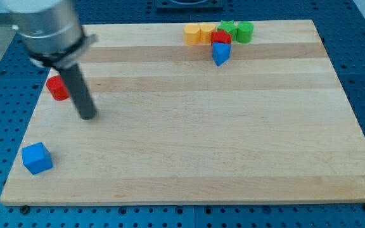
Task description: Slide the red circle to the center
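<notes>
The small red circle block (57, 87) sits at the far left of the pale wooden board (189, 164), close to its left edge and well away from the middle where it is meant to go. The dark rod comes down from the grey arm housing at the upper left, and my tip (89, 116) rests on the wood just to the right of the red circle and a little nearer the viewer. It grips nothing, being a plain rod with no jaws; whether the shaft brushes the block's right side I cannot quite tell, since the rod partly overlaps it. That placing looks awkward for the job: the tip stands on the centre side of the block, so I judge it would have to go round to the left of it before pushing rightward.

Nothing lies between the block and the centre. A blue cube (37, 158) sits near the left corner, well apart. Along the far edge huddle two yellow blocks (199, 33), a green star-like block (227, 28), a green cylinder (245, 31), a second red block (221, 37) and a blue triangular block (220, 53), all away from that path.
</notes>
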